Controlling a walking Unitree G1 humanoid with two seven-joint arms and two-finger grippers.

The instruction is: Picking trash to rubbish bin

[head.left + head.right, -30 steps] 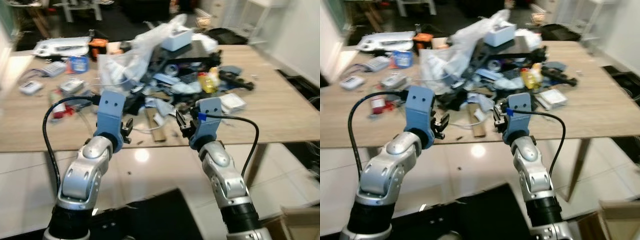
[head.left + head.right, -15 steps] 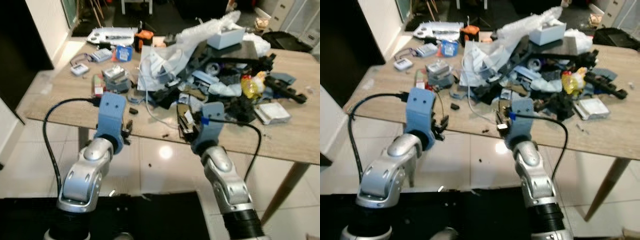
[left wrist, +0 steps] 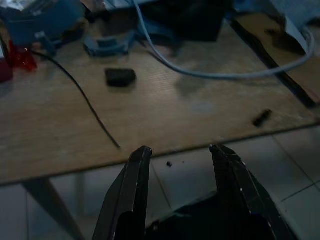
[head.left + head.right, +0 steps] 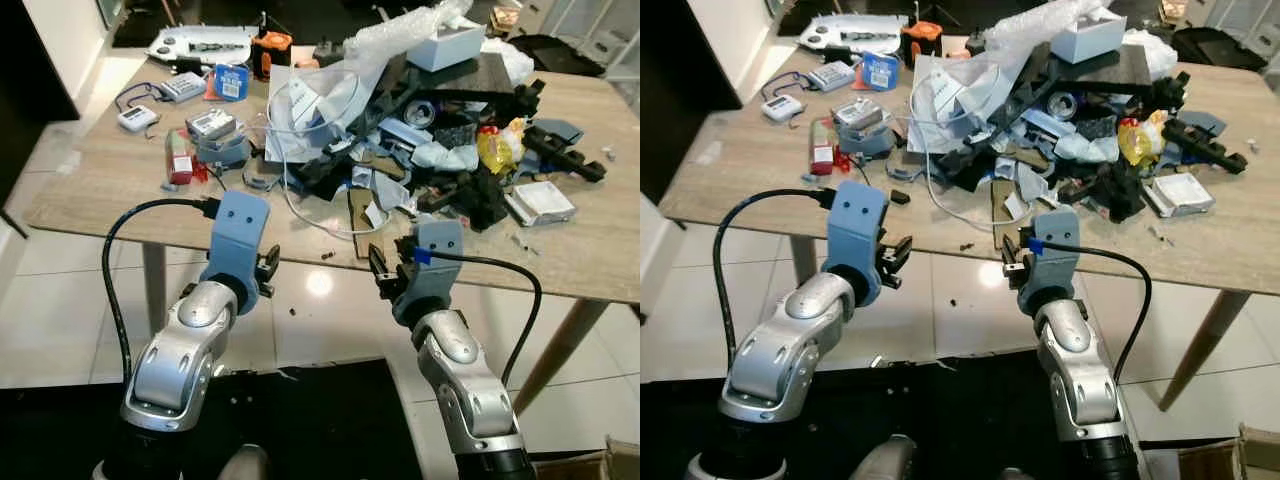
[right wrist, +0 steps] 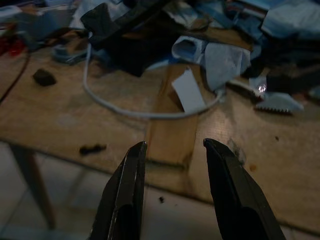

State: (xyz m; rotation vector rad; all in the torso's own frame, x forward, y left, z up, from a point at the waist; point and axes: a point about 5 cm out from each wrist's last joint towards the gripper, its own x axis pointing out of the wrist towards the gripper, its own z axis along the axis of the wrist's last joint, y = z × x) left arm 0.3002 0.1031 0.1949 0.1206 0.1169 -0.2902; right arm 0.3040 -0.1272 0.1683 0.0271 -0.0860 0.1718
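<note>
Both grippers, left (image 3: 177,152) & right (image 5: 172,147), jaws spread & empty, hover just off the surface (image 4: 110,180) edge w/ trash pile (image 4: 420,150).

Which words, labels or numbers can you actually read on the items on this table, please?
None can be read.
Blue packet: printing on its face, too small and blurred.
Red item: has a light label, illegible.
Yellow packet: markings too blurred.
White box: no readable text.

Wider, higher camera view of table (image 4: 90,190)
</note>
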